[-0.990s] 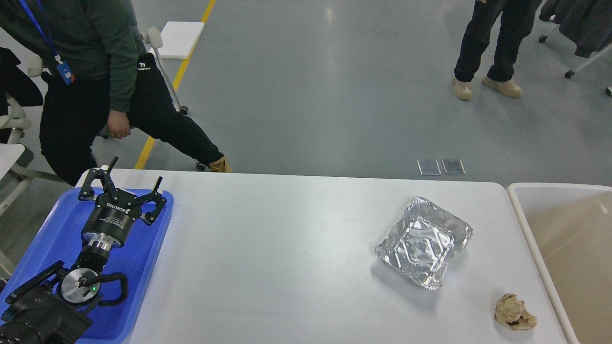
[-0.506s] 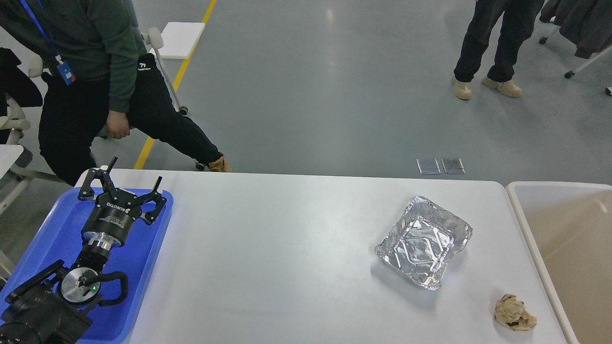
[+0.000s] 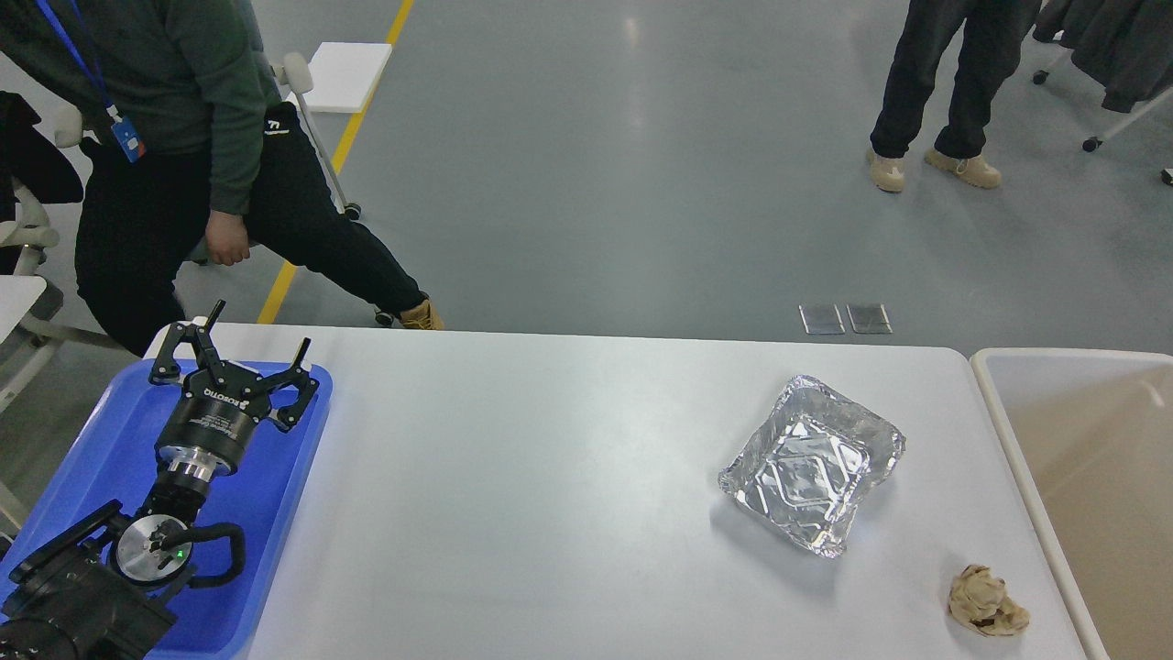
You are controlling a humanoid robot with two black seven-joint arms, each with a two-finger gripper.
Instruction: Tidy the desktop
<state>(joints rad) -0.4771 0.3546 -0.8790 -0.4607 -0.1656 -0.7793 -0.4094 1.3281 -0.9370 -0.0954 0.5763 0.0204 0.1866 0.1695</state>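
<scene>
The white desktop (image 3: pixel 550 477) fills the lower part of the head view. A crumpled square foil tray (image 3: pixel 811 463) lies on it right of centre. A crumpled ball of tan paper (image 3: pixel 985 602) lies near the front right corner. My left gripper (image 3: pixel 259 332) is open and empty, held over the far end of the blue tray (image 3: pixel 101 449) at the desktop's left edge, far from the foil tray and the paper. My right gripper is out of view.
A beige white-rimmed bin (image 3: pixel 1003 431) stands against the desktop's right edge. A person in a green top (image 3: pixel 183 137) stands close behind the far left corner. Another person (image 3: pixel 944 82) stands further back on the right.
</scene>
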